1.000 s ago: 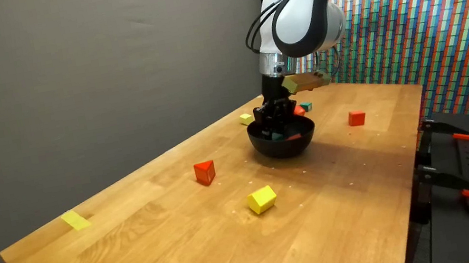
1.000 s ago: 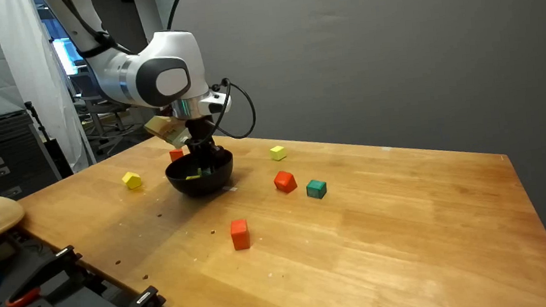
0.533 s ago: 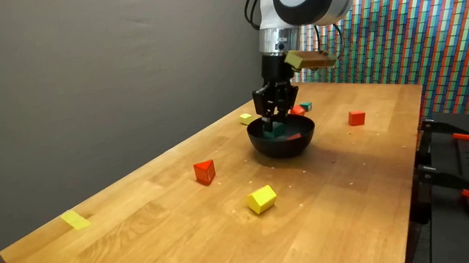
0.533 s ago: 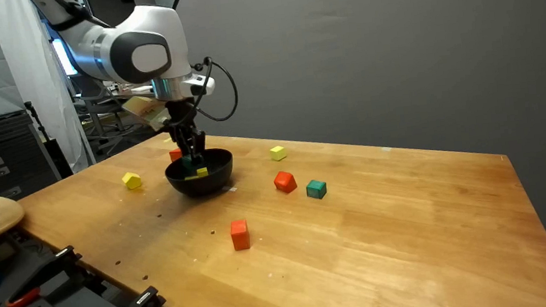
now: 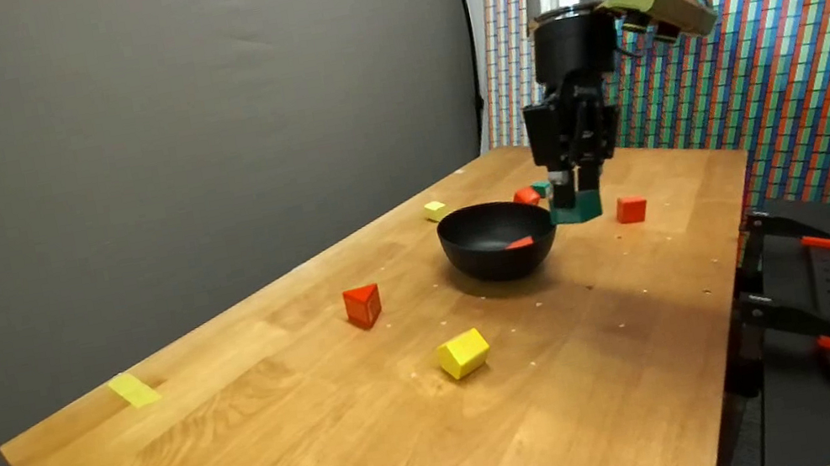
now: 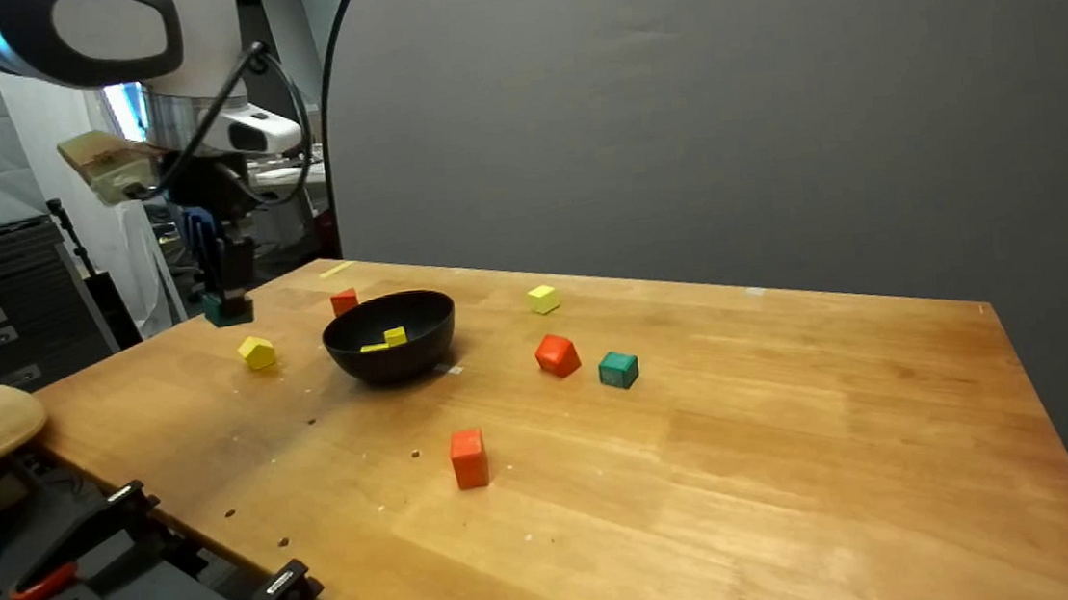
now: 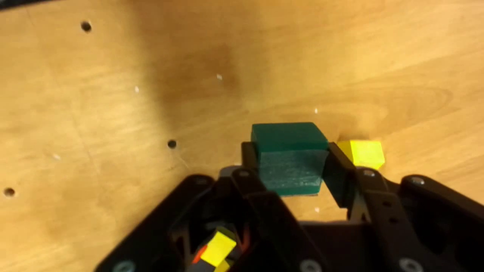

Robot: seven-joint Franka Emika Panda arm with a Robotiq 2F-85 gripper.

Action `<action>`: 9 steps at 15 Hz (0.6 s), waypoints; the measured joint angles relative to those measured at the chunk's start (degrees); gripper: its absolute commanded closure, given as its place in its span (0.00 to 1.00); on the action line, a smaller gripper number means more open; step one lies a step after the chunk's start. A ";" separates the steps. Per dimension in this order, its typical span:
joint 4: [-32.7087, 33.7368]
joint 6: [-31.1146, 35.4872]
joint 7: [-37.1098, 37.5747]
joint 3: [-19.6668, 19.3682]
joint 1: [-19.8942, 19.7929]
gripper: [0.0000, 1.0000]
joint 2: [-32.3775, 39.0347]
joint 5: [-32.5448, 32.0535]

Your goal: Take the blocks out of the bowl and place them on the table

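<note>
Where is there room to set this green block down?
In an exterior view, the table is bare from the loose green block to the right edge. It's crowded around the bowl: a red block and yellow block at right, a red wedge at left. In an exterior view, the table is bare below the front yellow block.

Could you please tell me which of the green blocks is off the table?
The green block pinched in the claw, held in the air; the other green block rests on the table beside a red block.
</note>
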 measured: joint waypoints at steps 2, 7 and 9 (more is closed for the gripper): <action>-3.14 -1.09 4.30 0.00 1.76 0.79 -2.67 -0.07; -6.66 1.24 12.38 0.00 3.70 0.79 -1.96 0.70; -7.04 6.11 13.98 0.00 3.76 0.79 1.18 2.50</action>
